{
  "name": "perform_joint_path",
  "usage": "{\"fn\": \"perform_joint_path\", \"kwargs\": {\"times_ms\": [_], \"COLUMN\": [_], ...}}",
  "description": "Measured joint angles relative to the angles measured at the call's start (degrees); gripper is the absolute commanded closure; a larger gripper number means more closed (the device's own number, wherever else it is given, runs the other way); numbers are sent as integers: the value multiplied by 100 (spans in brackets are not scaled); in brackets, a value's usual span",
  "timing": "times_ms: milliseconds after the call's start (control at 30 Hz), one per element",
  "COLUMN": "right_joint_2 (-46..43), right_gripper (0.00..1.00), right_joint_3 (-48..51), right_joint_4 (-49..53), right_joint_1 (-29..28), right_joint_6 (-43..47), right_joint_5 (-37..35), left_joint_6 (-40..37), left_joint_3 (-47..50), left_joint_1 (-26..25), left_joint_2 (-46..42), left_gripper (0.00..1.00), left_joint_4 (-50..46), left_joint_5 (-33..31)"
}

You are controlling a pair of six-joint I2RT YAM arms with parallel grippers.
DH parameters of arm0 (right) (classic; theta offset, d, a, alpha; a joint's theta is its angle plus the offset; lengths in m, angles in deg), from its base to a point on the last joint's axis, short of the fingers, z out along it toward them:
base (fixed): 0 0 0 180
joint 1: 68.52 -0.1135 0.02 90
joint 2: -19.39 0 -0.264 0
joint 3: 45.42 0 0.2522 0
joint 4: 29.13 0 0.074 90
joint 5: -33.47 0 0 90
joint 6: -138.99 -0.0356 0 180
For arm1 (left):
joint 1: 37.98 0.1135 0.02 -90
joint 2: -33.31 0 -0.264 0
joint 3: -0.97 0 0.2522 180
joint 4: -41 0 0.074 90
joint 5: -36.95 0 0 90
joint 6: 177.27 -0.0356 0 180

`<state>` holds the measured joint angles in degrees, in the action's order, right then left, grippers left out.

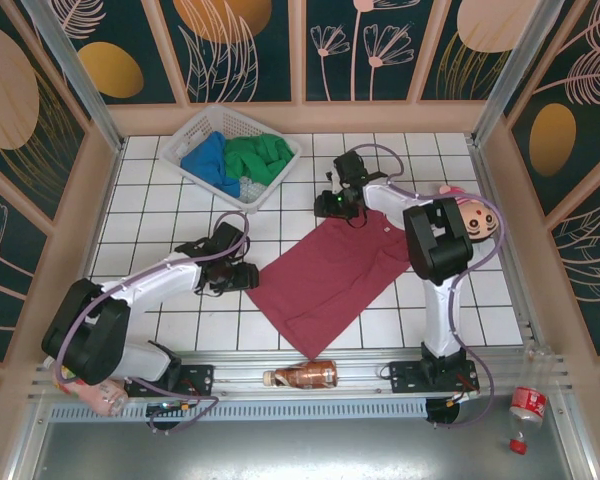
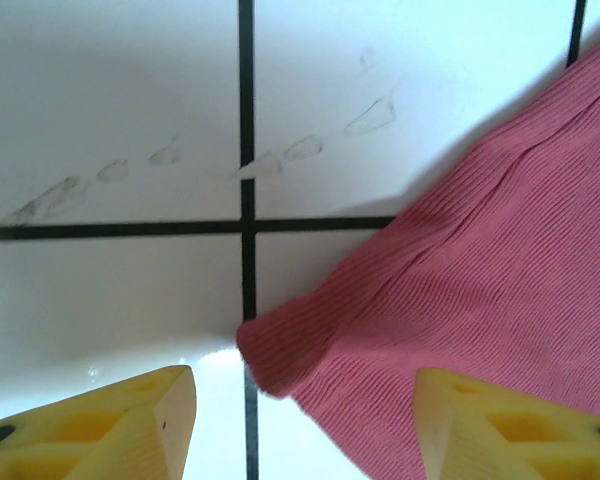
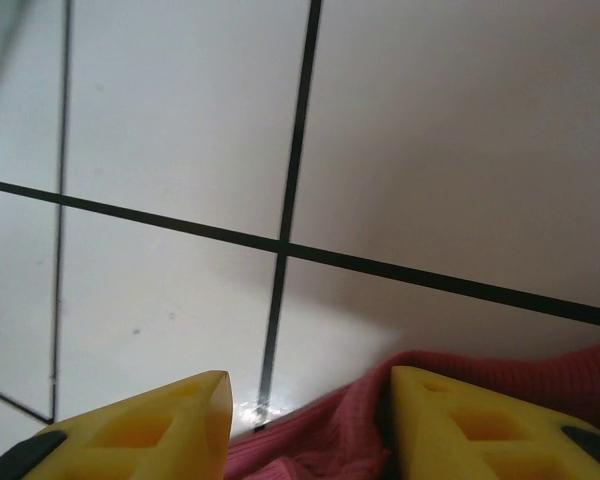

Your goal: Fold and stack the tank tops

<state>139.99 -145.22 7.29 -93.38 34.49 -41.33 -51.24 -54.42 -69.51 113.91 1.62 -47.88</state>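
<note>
Top camera: the maroon tank top (image 1: pixel 330 275) lies spread flat in the middle of the table (image 1: pixel 160 215), diagonal to the tile lines. The blue tank top (image 1: pixel 206 160) and the green tank top (image 1: pixel 260 155) sit bunched in the white basket (image 1: pixel 187 132) at the far left corner. The left gripper (image 1: pixel 242 276) is low at the left corner of the maroon cloth, and the right gripper (image 1: pixel 342 205) at its far corner. A brown bottle (image 1: pixel 302 375) lies at the near edge of the table, just beside the nearest corner of the cloth. I think the fold should go away from it.

Left wrist camera: the yellow fingers (image 2: pixel 150 425) are spread wide. The maroon corner lies on the tile between them and is not pinched. The gripper should probably go a little forward, so the fingers close on real cloth and not only on the tip.

Right wrist camera: these fingers (image 3: pixel 480 425) are also spread. A rumpled maroon edge lies low between them and touches one finger. It is better to take only this edge, then to lift both corners together at equal height, so the cloth stays tight and folds straight.
</note>
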Motion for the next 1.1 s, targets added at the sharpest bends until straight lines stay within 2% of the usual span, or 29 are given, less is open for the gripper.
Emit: {"fn": "perform_joint_path", "kwargs": {"times_ms": [233,333,567,700,800,967,1100], "right_joint_2": [136,184,271,271,271,254,63], "right_gripper": [61,69,88,93,96,99,99], "right_joint_3": [-90,-177,-365,-389,-389,-275,181], "right_joint_4": [46,66,120,136,131,-35,-306], "right_joint_1": [-26,-61,-81,-81,-81,-61,13], "right_joint_6": [127,201,280,345,352,354,293], "right_joint_5": [-249,-326,-479,-492,-490,-428,-225], "left_joint_6": [-262,-343,-498,-605,-654,-730,-671], "left_joint_3": [63,87,105,105,103,81,52], "left_joint_1": [70,90,90,90,90,90,90], "left_joint_2": [245,385,433,466,470,463,269], "left_gripper": [54,58,77,88,100,100,100], "left_joint_4": [374,461,584,623,638,612,529], "left_joint_5": [131,129,87,83,79,79,136]}}
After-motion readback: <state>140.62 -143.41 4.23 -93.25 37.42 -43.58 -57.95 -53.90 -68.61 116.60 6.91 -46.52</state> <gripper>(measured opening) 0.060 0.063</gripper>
